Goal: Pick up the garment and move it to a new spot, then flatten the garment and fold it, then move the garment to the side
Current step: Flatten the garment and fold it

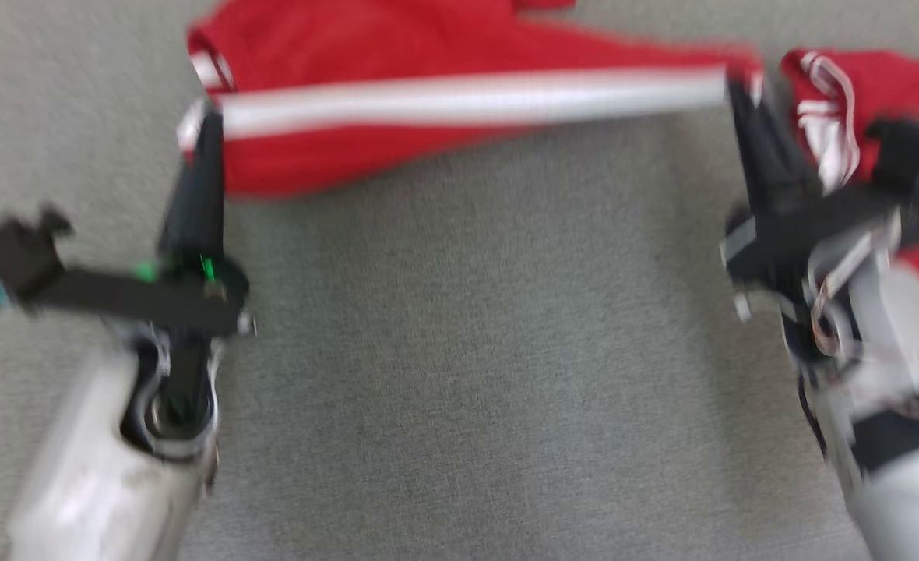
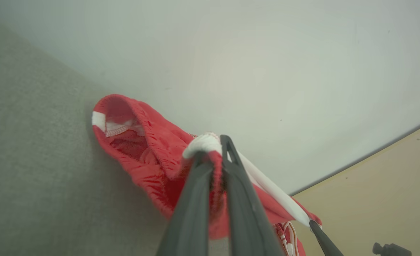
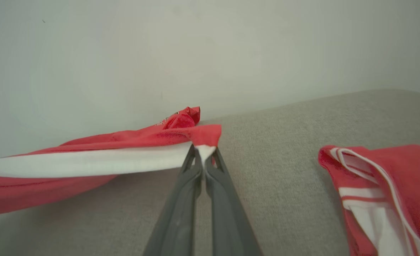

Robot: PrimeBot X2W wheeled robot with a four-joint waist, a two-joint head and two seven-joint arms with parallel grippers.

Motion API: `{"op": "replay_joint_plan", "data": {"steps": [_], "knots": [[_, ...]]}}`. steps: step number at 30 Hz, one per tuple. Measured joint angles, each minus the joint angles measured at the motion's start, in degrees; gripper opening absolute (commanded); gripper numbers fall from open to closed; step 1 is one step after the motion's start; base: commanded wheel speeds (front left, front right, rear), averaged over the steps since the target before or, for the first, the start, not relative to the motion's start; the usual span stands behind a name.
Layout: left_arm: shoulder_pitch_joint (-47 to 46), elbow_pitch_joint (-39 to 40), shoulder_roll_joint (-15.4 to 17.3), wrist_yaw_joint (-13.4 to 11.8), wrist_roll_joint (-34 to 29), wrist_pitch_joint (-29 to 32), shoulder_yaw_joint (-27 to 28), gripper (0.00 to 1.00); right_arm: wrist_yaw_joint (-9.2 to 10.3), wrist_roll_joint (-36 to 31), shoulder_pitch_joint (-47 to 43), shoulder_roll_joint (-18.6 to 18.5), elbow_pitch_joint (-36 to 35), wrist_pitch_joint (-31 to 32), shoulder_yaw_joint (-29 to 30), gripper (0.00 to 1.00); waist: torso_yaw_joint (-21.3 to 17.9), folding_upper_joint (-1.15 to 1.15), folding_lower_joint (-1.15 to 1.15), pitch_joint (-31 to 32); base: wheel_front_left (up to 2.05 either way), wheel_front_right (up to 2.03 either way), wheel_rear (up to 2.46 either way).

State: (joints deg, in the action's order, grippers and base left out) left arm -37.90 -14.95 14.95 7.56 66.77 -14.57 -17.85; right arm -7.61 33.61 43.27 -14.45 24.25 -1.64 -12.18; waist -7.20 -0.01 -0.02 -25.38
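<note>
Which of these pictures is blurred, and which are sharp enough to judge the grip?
Head view: blurred throughout, the garment soft-edged. Left wrist view: sharp, the left gripper shut on the garment's edge. Right wrist view: sharp, the right gripper shut on it too.

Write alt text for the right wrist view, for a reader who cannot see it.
The right gripper pinches the white-striped edge of a red garment, which stretches away to the left above a grey fabric surface. A second red-and-white garment lies at lower right; a pale wall stands behind.
</note>
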Motion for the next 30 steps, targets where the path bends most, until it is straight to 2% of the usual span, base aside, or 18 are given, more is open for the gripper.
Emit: {"op": "replay_joint_plan", "data": {"steps": [4, 10, 11, 12, 16, 17, 22, 25, 30], "knots": [[7.44, 1.12, 0.09, 0.02, 1.2, -0.02, -0.65, 0.0, -0.05, -1.71, -11.5, -0.1, -6.78, 7.11, 4.22, 0.0, 0.25, 0.0, -0.01, 4.43, 0.0, 0.0, 0.0], [18.17, 2.16, 0.23, 0.03, 0.62, -0.03, -2.19, 0.0, -0.23, -6.89, -26.99, 3.48, -17.96, 20.29, 11.71, 0.0, 0.27, 0.0, 0.0, 10.6, 0.0, 0.0, 0.0], [18.17, 2.16, 0.23, 0.03, 0.62, -0.03, -2.19, 0.0, -0.23, -6.89, -26.99, 3.48, -17.96, 20.29, 11.71, 0.0, 0.27, 0.0, 0.0, 10.6, 0.0, 0.0, 0.0], [21.05, 2.3, 0.38, 0.04, -0.38, -0.04, -2.4, 0.0, -0.27, -9.0, -31.2, 4.91, -22.15, 24.91, 13.63, 0.0, 0.26, -0.01, -0.01, 12.46, 0.0, 0.0, 0.0], [25.38, 2.46, 0.38, -0.01, -1.63, -0.04, -2.27, 0.0, -0.3, -11.81, -36.87, 7.36, -28.09, 30.58, 16.06, 0.0, 0.27, 0.0, 0.0, 15.07, 0.0, 0.0, 0.0], [28.04, 2.77, 0.41, -0.51, -2.87, -0.04, -2.49, 0.0, -0.31, -13.33, -40.17, 8.72, -31.2, 33.76, 17.51, 0.0, 0.32, -0.01, 0.0, 16.63, 0.0, 0.0, 0.0], [33.66, 3.87, 0.53, -2.07, -3.64, 0.78, -3.74, 0.0, -0.3, -16.18, -47.8, 10.35, -36.71, 41.03, 19.29, 0.0, 0.79, 0.0, 0.0, 19.73, 0.0, 0.0, 0.0], [35.94, 4.68, 1.25, -2.2, -3.39, 1.47, -3.99, 0.0, -0.3, -16.58, -50.75, 11.03, -39.1, 42.95, 19.89, 0.0, 1.37, 0.0, 0.0, 20.82, 0.0, 0.0, 0.0], [36.61, 7.61, 1.35, -2.34, -3.23, 1.19, -2.5, 0.0, -0.3, -16.99, -49.35, 11.58, -41.66, 39.02, 19.95, 0.0, 2.32, 0.0, 0.01, 21.79, 0.0, 0.0, 0.0]]}}
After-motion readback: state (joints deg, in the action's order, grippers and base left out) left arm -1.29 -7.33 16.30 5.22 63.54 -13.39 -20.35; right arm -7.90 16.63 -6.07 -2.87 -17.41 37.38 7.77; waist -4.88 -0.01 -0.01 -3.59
